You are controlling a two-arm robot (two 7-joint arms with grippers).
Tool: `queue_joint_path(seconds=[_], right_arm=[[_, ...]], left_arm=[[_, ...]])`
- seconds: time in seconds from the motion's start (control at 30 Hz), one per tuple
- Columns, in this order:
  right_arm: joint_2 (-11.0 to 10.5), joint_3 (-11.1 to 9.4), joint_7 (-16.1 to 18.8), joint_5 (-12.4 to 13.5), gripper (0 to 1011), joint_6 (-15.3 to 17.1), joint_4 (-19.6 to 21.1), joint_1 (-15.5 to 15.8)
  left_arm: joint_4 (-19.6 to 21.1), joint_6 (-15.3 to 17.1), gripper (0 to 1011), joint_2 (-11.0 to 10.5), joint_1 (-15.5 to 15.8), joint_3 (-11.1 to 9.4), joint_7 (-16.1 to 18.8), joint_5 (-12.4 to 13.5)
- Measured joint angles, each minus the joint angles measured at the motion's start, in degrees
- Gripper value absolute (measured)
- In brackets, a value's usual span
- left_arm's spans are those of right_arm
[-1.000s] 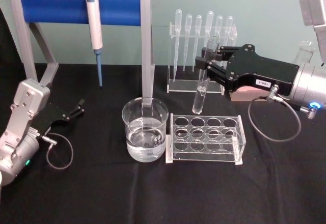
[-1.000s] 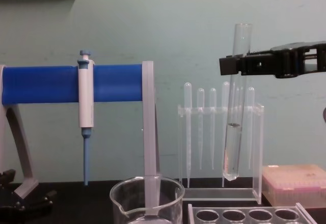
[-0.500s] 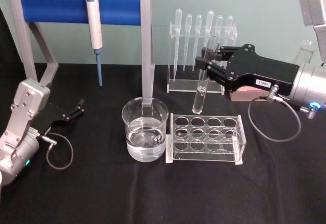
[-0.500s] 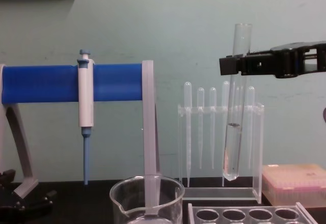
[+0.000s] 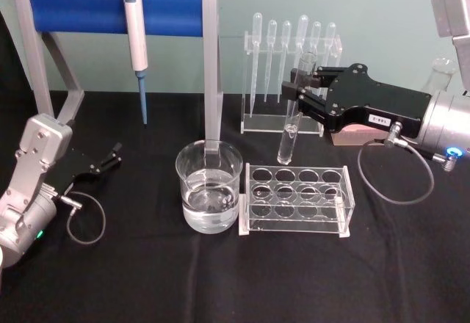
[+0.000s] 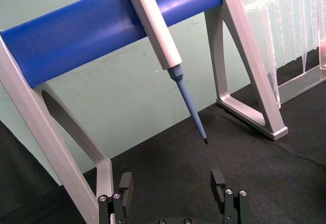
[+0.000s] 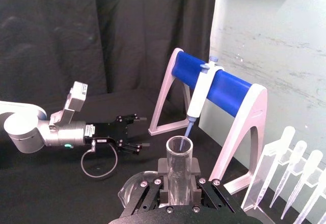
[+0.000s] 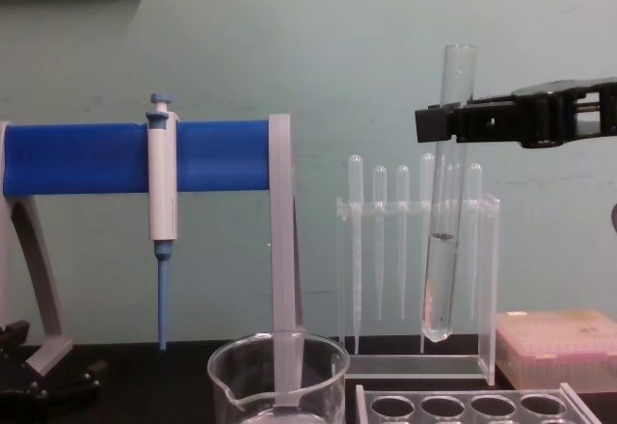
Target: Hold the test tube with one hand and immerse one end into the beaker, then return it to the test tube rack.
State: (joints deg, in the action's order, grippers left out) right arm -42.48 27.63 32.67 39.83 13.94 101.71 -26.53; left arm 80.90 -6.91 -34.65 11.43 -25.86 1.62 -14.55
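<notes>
The test tube hangs upright with a little liquid in its rounded bottom, above the far edge of the clear hole rack. My right gripper is shut on the tube's upper part, just below the open rim; the chest view shows the tube clamped by the right gripper well above the table. The beaker, part full of water, stands to the tube's left and nearer to me. My left gripper rests open, low at the table's left, and holds nothing.
A blue-barred stand carries a white-and-blue pipettor at the back left. Behind the tube stands a clear rack of plastic pipettes. A pink box sits at the right, under my right arm.
</notes>
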Motion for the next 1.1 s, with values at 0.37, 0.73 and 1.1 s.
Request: queue_joint_path(seconds=[0.37,0.73,1.1], right_arm=[[0.00,0.00,0.00,0.00,226,0.00,0.00,0.00],[0.00,0.00,0.00,0.00,226,0.00,0.00,0.00],[0.00,0.00,0.00,0.00,226,0.00,0.00,0.00]], left_arm=[[0.00,0.00,1000,0.00,0.00,0.00,0.00,0.00],[0.00,0.00,1000,0.00,0.00,0.00,0.00,0.00],[0.00,0.00,1000,0.00,0.00,0.00,0.00,0.00]])
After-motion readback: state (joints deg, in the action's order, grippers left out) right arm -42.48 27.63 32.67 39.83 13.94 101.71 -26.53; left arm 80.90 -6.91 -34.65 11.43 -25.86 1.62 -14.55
